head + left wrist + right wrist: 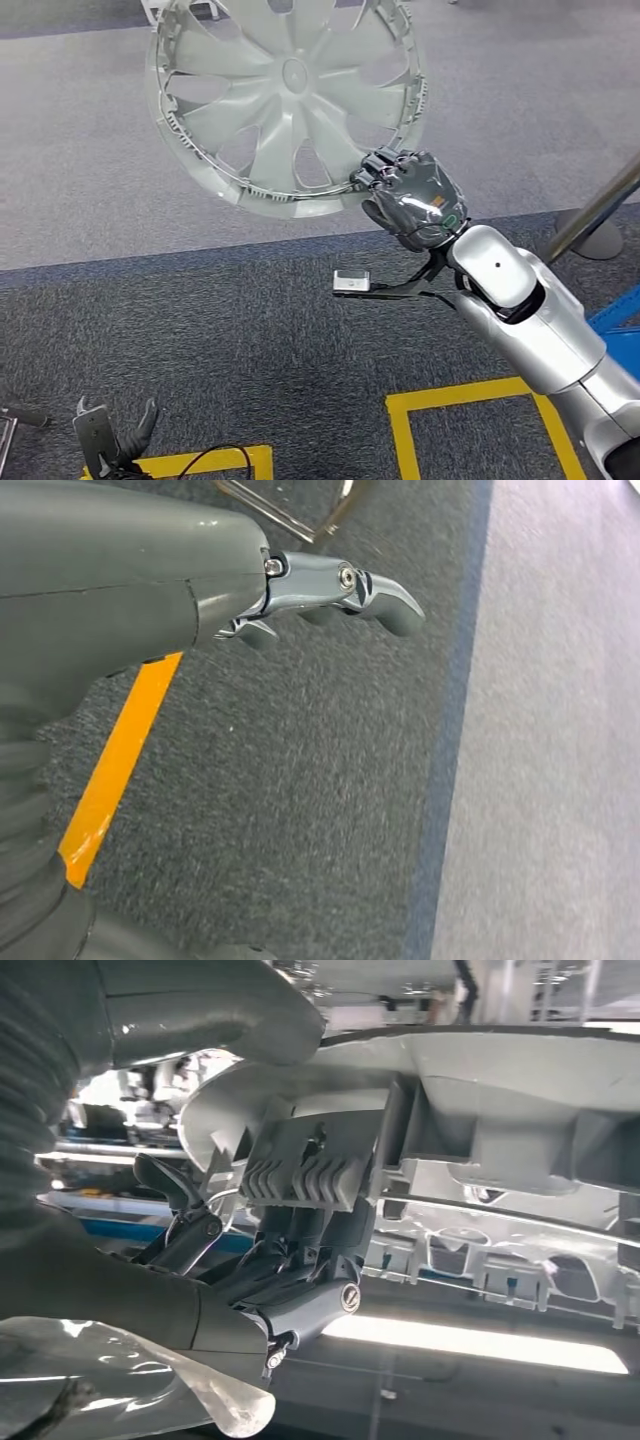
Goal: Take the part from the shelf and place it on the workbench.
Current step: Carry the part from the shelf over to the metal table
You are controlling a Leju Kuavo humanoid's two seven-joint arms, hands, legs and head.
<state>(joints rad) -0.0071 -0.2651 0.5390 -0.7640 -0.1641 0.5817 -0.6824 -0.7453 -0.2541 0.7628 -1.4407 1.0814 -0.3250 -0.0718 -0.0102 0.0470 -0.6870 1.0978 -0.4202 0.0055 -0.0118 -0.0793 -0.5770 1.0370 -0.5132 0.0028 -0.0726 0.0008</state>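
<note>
The right robot hand [411,195] is clenching the lower right rim of one silver wheel cover [283,95], which is hanging in the upper middle of the head view, over grey floor [113,190]. The cover is extending up and to the left from the robot hand, its face tilted toward the camera; in the right wrist view the fingers [302,1250] are wrapping its ribbed edge [302,1175]. The left robot hand [332,590] is hanging low at the lower left, holding nothing, fingers loosely extended. No bench is showing yet, so carrying is likely continuing. One cover, two yellow floor markings [468,410].
</note>
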